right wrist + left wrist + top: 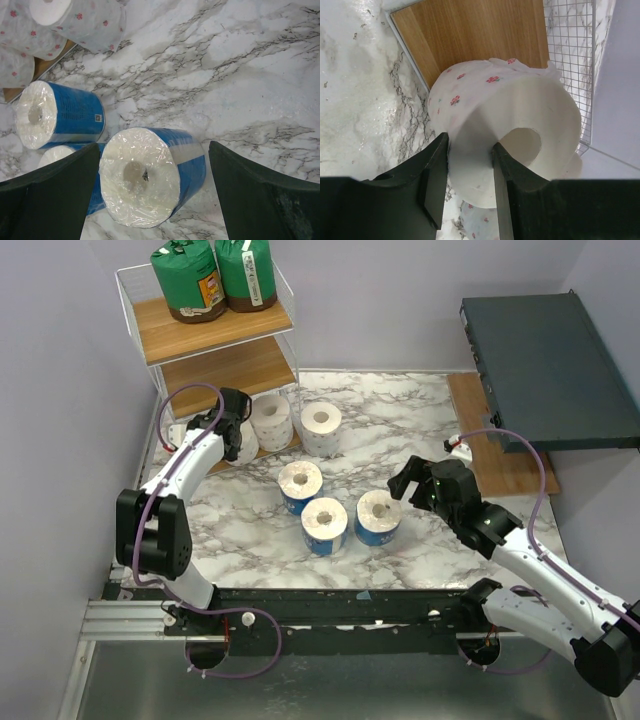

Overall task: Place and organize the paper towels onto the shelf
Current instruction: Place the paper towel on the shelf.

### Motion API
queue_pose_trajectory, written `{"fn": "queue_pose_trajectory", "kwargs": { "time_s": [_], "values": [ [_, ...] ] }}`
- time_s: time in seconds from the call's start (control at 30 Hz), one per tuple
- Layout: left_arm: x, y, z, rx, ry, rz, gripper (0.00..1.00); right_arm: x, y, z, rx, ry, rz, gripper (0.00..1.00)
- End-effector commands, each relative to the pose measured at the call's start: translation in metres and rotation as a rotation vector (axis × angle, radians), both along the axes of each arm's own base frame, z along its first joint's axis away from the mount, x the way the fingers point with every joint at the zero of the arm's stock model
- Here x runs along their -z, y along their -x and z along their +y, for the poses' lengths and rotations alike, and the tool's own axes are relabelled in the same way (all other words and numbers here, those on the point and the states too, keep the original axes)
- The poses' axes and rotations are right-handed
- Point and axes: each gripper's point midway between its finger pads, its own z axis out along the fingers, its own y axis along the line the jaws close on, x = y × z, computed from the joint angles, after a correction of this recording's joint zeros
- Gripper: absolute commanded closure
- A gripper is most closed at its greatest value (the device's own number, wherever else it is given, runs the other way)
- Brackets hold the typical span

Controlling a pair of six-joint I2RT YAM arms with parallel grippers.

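Forward, the left arm [190,465] reached to the edge of the shelf's [470,35] bottom board, left fingers [435,185] pinching the wall of a rose-printed white roll [510,120] there. The right fingers [55,195] hovered wide apart, empty, over a blue-wrapped roll [150,175] on the worktop [225,75]; its label print was unreadable.

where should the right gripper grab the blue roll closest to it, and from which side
I'd pinch the blue roll across its curved wrapped wall, coming from above on its right. It stands on end, core up, with the other blue rolls to its left; the open right gripper is on the free side.
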Motion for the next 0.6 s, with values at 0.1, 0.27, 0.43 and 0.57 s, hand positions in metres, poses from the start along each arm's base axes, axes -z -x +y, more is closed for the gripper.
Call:
{"fn": "queue_pose_trajectory", "kwargs": {
  "time_s": [0.1,0.27,0.43,0.57],
  "values": [
    [-0.0165,-0.0233,-0.0015,-0.022,0.009,-0.079,0.92,0.0109,0.0043,0.0004,-0.015,0.016,0.031,0.08],
    [-0.0138,-0.0237,-0.0017,-0.016,0.009,-0.072,0.82,0.012,0.004,0.0007,-0.015,0.018,0.035,0.08],
    [-0.012,-0.0205,-0.0015,-0.005,0.007,-0.071,0.64,0.0116,0.0038,0.0008,-0.014,0.016,0.035,0.08],
    [-0.013,-0.0176,-0.0006,0.001,0.006,-0.075,0.53,0.0114,0.0044,0.0006,-0.014,0.014,0.034,0.08]
  ]
}}
